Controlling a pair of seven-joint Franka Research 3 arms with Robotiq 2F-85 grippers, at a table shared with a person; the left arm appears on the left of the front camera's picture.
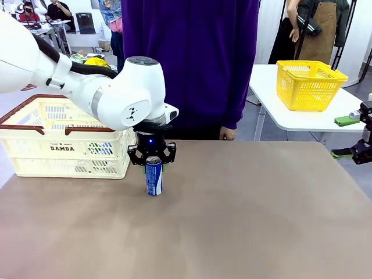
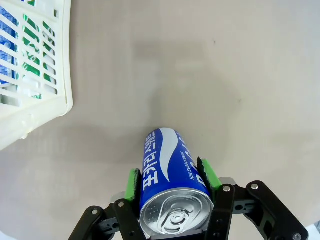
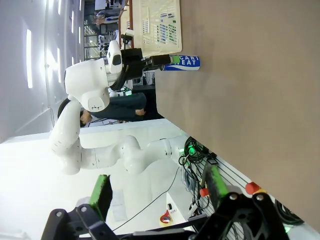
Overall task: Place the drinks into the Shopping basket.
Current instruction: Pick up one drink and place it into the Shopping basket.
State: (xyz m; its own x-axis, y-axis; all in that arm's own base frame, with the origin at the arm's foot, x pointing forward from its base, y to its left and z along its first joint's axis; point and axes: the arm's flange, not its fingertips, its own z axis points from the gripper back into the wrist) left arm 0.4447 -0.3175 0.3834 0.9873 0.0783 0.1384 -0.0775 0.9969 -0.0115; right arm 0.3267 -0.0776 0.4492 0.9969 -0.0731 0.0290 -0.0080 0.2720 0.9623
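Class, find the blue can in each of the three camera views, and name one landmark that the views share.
Front view: the blue can stands left of centre on the table, under the left gripper.
Left wrist view: the can is at bottom centre, between the green pads.
Right wrist view: it lies sideways near the top.
Shared landmark: the cream basket.

A slim blue metal drink can (image 1: 154, 177) with white print and a silver pull-tab top stands upright on the brown tabletop — just beside the large cream-white slotted plastic basket (image 1: 35, 152) with brown rim and "DAMDA" lettering — more cans, blue and green (image 2: 34, 47), show through its slots.
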